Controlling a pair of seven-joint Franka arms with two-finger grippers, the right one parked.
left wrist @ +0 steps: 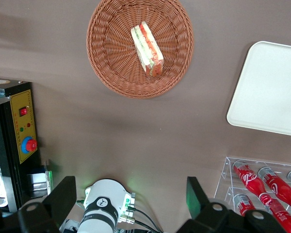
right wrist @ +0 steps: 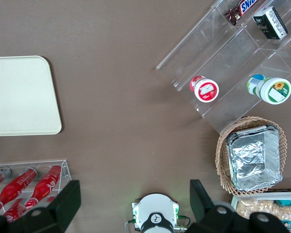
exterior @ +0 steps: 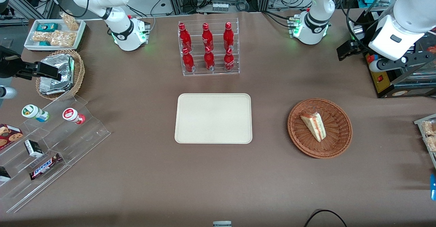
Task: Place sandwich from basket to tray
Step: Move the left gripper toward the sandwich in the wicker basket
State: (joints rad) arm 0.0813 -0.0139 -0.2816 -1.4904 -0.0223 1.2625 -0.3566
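Sandwich lies in the basket, beside the bare tray on the desk. Tool hangs high above, fingers spread wide.

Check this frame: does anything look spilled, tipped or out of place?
Nothing stands out. The sandwich lies intact on its side in the basket, the tray sits flat and bare, and the bottles stand upright. The gripper is open, high above the table.
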